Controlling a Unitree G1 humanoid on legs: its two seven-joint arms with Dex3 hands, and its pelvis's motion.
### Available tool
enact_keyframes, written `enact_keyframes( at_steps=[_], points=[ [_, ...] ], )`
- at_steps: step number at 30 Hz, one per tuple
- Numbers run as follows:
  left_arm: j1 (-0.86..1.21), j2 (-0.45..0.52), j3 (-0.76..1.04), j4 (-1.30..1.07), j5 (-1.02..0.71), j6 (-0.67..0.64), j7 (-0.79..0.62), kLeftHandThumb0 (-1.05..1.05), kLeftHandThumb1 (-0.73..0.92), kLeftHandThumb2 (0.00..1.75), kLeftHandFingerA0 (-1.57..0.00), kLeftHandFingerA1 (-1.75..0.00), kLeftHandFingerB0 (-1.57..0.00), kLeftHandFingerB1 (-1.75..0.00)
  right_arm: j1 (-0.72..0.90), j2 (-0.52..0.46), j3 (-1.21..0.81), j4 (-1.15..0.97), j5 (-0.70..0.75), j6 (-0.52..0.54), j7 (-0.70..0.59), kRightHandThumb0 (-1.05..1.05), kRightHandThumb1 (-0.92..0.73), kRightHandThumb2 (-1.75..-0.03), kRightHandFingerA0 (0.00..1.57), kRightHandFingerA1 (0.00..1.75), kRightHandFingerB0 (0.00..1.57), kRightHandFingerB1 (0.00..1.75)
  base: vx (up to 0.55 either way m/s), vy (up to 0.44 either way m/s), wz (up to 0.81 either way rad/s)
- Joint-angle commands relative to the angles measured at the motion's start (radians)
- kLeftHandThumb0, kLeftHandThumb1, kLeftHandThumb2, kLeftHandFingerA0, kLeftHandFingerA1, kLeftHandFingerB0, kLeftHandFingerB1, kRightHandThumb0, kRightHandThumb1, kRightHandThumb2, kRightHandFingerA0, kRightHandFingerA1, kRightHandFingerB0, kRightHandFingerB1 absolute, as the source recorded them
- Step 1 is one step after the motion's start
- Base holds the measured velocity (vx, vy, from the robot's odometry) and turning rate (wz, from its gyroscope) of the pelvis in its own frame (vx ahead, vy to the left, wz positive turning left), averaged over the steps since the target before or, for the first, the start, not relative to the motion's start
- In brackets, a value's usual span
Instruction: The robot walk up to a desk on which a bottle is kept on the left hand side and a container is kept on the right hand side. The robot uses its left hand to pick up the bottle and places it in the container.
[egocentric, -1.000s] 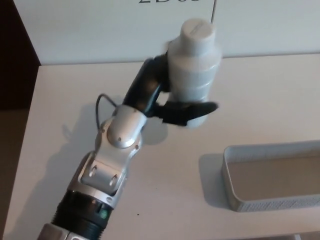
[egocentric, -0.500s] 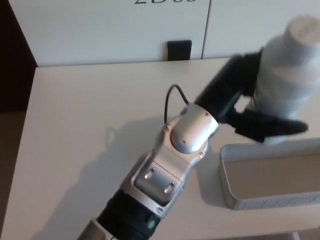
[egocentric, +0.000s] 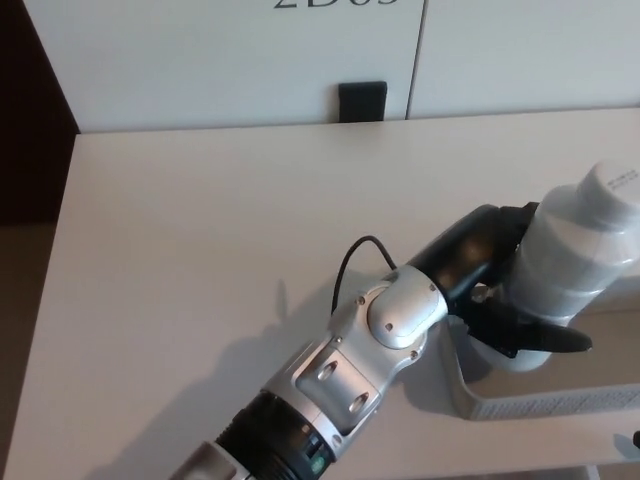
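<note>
White desk against a pale wall with a small black block at its base. Left hand has thumb and fingers clamped around the white bottle, held tilted over the left end of the white container. Bottle base sits at the container's rim; can't tell if it touches.

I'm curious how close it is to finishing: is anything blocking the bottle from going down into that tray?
Nothing visible does. The left hand holds the bottle right over the tray, whose visible inside looks bare.
</note>
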Motion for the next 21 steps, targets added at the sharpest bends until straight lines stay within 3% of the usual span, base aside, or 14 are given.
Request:
enact_keyframes(
  at_steps=[1, 10, 11, 12, 13, 14, 15, 16, 17, 18, 21],
  points=[
    [-0.099, -0.076, -0.004, 0.117, 0.039, -0.017, 0.018, -0.5, 0.71, 0.61, -1.42, -0.98, -0.84, -0.45, 0.003, -0.009, -0.009, -0.019, 0.045, 0.049, 0.016, -0.09, -0.66, -0.59, 0.49, 0.66, 0.43, 0.52, 0.0, 0.0, 0.0],
    [-0.087, -0.062, -0.034, 0.115, 0.047, -0.034, 0.009, -0.54, 0.73, 0.63, -1.38, -0.94, -0.83, -0.45, -0.017, -0.01, 0.006, -0.039, 0.001, 0.114, -0.035, -0.08, -0.66, -0.58, 0.53, 0.61, 0.42, 0.47, 0.0, 0.0, 0.0],
    [-0.086, -0.057, -0.04, 0.118, 0.05, -0.059, 0.009, -0.72, 0.69, 0.62, -1.13, -0.71, -0.64, -0.4, -0.016, -0.011, 0.007, -0.047, -0.002, 0.122, -0.038, -0.09, -0.66, -0.58, 0.52, 0.61, 0.43, 0.47, 0.0, 0.0, 0.0],
    [-0.087, -0.042, -0.055, 0.122, 0.061, -0.1, 0.003, -1.04, 0.64, 0.97, -0.52, -0.48, -0.28, -0.44, -0.015, -0.011, 0.008, -0.053, -0.003, 0.128, -0.042, -0.09, -0.66, -0.58, 0.52, 0.62, 0.43, 0.47, 0.0, 0.0, 0.0],
    [-0.089, -0.025, -0.071, 0.128, 0.074, -0.145, -0.004, -1.04, 0.64, 0.97, -0.52, -0.48, -0.28, -0.44, -0.015, -0.011, 0.008, -0.059, -0.004, 0.136, -0.045, -0.09, -0.66, -0.58, 0.52, 0.62, 0.43, 0.47, 0.0, 0.0, 0.0],
    [-0.099, -0.008, -0.089, 0.123, 0.089, -0.145, -0.021, -0.4, 0.18, 0.9, 0.0, -0.49, -0.03, -0.52, -0.015, -0.013, 0.011, -0.06, -0.011, 0.131, -0.046, -0.08, -0.66, -0.58, 0.53, 0.61, 0.44, 0.47, 0.0, 0.0, 0.0],
    [-0.102, -0.003, -0.093, 0.122, 0.093, -0.145, -0.025, -0.4, 0.18, 0.9, 0.0, -0.49, -0.03, -0.52, -0.015, -0.014, 0.011, -0.061, -0.013, 0.13, -0.046, -0.08, -0.66, -0.58, 0.53, 0.61, 0.44, 0.47, 0.0, 0.0, 0.0],
    [-0.107, 0.005, -0.104, 0.108, 0.104, -0.132, -0.034, -1.05, 0.56, 0.93, 0.0, -0.06, 0.0, -0.12, -0.017, -0.016, 0.012, -0.062, -0.015, 0.134, -0.048, -0.1, -0.65, -0.58, 0.54, 0.62, 0.43, 0.46, 0.0, 0.0, 0.0],
    [-0.11, 0.011, -0.111, 0.1, 0.111, -0.124, -0.038, -1.05, 0.56, 0.93, 0.0, -0.06, 0.0, -0.12, -0.018, -0.017, 0.012, -0.064, -0.016, 0.139, -0.05, -0.1, -0.65, -0.58, 0.54, 0.62, 0.43, 0.46, 0.0, 0.0, 0.0],
    [-0.114, 0.021, -0.119, 0.08, 0.12, -0.113, -0.046, -1.05, 0.75, 0.66, 0.0, 0.0, 0.0, -0.04, -0.021, -0.018, 0.012, -0.064, -0.017, 0.142, -0.051, -0.09, -0.66, -0.58, 0.54, 0.61, 0.43, 0.46, 0.0, 0.0, 0.0],
    [-0.111, 0.043, -0.128, 0.045, 0.139, -0.118, -0.051, -1.05, 0.77, 0.67, 0.0, 0.0, 0.0, -0.05, -0.024, -0.019, 0.01, -0.069, -0.009, 0.153, -0.047, -0.09, -0.66, -0.58, 0.54, 0.61, 0.43, 0.46, 0.0, 0.0, 0.0]
  ],
)
